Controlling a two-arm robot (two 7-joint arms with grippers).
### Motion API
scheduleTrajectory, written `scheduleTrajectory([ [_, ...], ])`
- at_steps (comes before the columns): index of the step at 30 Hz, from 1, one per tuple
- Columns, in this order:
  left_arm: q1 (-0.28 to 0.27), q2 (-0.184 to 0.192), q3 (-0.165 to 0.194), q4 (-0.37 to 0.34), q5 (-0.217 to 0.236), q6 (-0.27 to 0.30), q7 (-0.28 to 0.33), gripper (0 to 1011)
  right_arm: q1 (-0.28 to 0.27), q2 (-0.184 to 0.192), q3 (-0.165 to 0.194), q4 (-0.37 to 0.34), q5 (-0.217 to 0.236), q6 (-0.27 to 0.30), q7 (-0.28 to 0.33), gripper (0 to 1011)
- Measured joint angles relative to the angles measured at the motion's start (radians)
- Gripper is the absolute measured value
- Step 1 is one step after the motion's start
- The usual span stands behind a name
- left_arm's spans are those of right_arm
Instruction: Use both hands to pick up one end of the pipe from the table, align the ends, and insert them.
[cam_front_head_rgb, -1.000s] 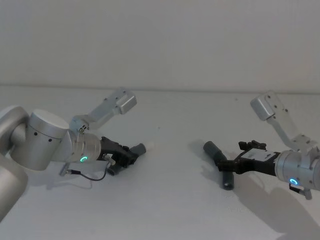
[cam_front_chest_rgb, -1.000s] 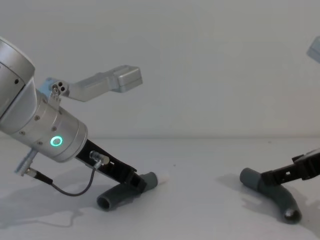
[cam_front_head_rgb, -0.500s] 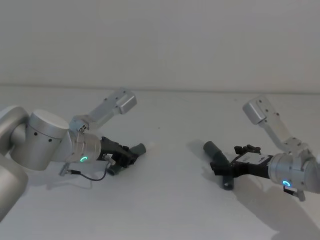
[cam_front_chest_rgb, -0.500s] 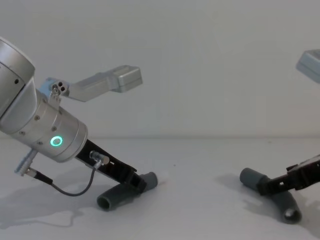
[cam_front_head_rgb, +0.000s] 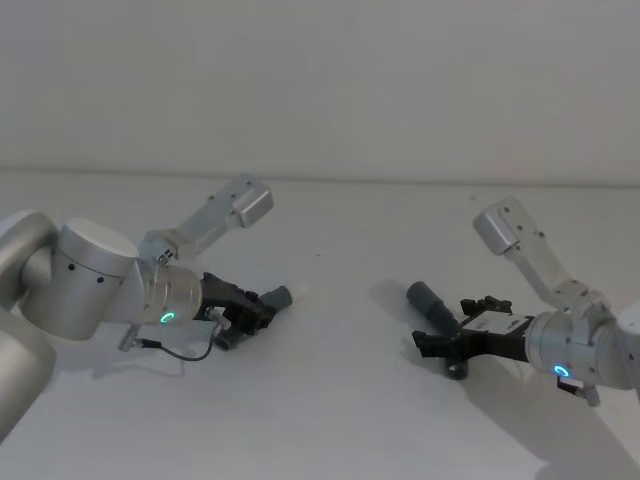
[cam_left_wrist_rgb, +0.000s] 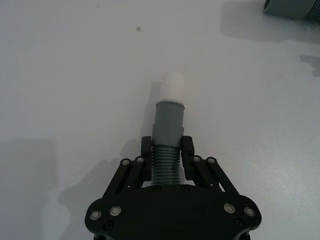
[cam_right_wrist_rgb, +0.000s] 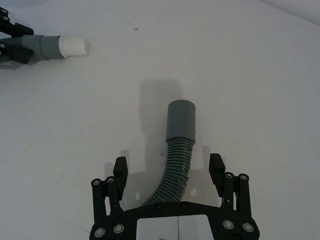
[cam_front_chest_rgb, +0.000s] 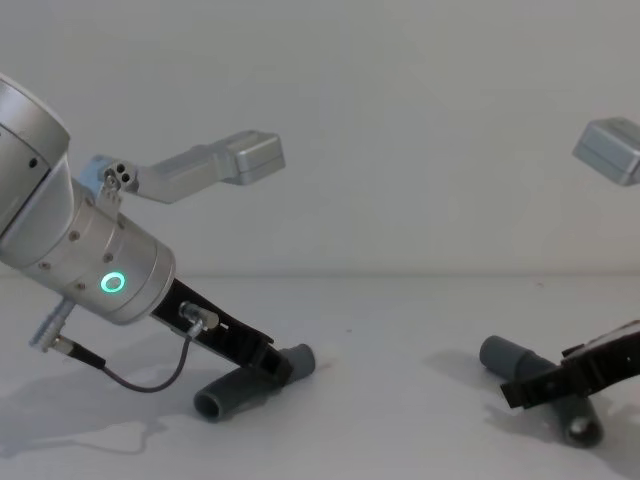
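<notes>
While left gripper (cam_left_wrist_rgb: 167, 148) clamps the white-tipped piece (cam_left_wrist_rgb: 169, 117), right gripper (cam_right_wrist_rgb: 168, 164), jaws wide, straddles the socket piece (cam_right_wrist_rgb: 180, 122); should close squarely on ribs.

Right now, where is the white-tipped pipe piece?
The white-tipped piece sits on the table at the robot's left, clamped in the left pincer by its ribs; the socket piece lies to its right.
</notes>
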Motion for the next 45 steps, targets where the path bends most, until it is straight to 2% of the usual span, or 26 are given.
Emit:
scheduleTrajectory([
  [15, 0.0, 0.0, 0.0, 0.0, 0.0, 0.0, 0.0, 336, -0.003, -0.015, 0.0, 0.003, -0.011, 0.012, -0.005, 979],
  [23, 0.0, 0.0, 0.0, 0.0, 0.0, 0.0, 0.0, 336, -0.003, -0.017, 0.0, 0.004, -0.013, 0.014, -0.007, 797],
  [24, 0.0, 0.0, 0.0, 0.0, 0.0, 0.0, 0.0, 336, -0.003, -0.017, 0.0, 0.004, -0.014, 0.014, -0.007, 724],
  [38, 0.0, 0.0, 0.0, 0.0, 0.0, 0.0, 0.0, 336, -0.004, -0.019, 0.001, 0.005, -0.015, 0.016, -0.008, 291],
  [45, 0.0, 0.0, 0.0, 0.0, 0.0, 0.0, 0.0, 336, -0.004, -0.02, 0.001, 0.004, -0.016, 0.017, -0.008, 264],
])
